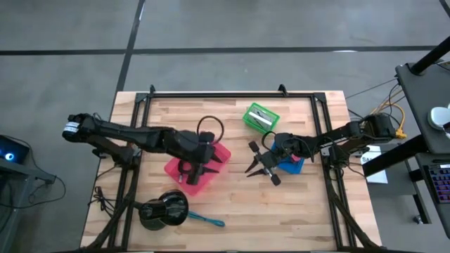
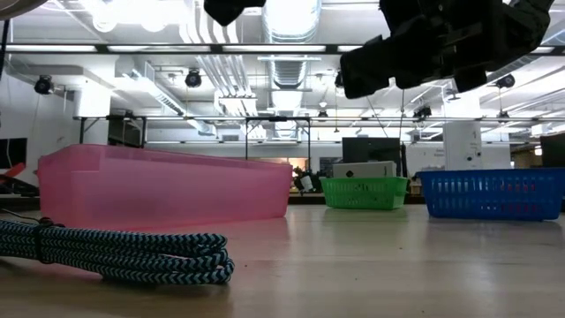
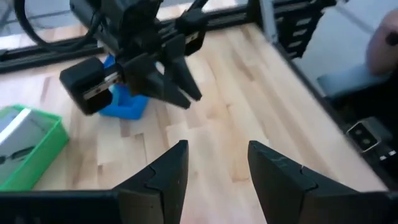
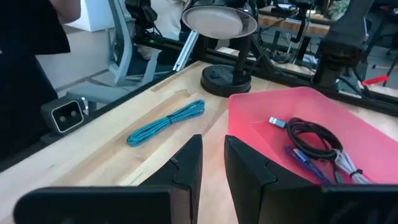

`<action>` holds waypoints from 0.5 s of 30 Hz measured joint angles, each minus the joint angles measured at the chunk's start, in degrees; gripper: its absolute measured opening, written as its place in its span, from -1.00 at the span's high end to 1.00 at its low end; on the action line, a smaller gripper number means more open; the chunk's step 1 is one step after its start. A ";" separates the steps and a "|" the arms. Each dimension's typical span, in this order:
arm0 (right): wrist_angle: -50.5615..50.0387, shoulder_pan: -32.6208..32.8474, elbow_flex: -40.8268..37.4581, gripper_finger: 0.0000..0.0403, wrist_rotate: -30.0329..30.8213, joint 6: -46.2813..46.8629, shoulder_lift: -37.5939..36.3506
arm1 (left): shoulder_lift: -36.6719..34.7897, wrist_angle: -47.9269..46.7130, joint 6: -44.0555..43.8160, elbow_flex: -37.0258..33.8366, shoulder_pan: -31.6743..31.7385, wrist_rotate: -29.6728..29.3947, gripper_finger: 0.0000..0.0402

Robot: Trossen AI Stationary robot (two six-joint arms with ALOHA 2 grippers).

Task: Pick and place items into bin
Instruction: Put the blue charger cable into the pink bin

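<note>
The pink bin [image 1: 211, 169] [image 4: 292, 118] sits left of the table's middle and holds black, purple and whitish cords [image 4: 317, 146]. A teal braided cord [image 1: 205, 221] [image 4: 166, 122] [image 2: 115, 252] lies on the table near its near edge. My left gripper [image 1: 191, 173] [image 3: 217, 165] hovers over the bin, open and empty. My right gripper [image 1: 257, 166] [image 4: 212, 155] hangs over bare table to the right of the bin. It is open by only a narrow gap, with nothing between its fingers.
A large black round object [image 1: 163, 209] on a stand [image 4: 227, 76] is at the near left. A green basket [image 1: 261, 117] stands toward the far edge, and a blue basket [image 1: 291, 164] lies under the right arm. A person [image 4: 31, 37] stands at the near side of the table.
</note>
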 joint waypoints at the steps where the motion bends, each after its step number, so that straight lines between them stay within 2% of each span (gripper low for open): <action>1: -0.18 0.00 0.00 0.72 0.00 0.00 0.00 | 0.22 -1.18 -0.24 0.63 -0.89 -1.71 0.25; 6: -0.52 -0.02 0.00 0.72 0.03 -1.46 0.00 | 2.72 -8.08 -2.31 5.07 -5.38 -11.94 0.25; 15: -0.90 -0.04 -0.02 0.72 0.11 -7.31 0.00 | 12.45 -20.32 -14.27 16.72 -9.80 -12.83 0.25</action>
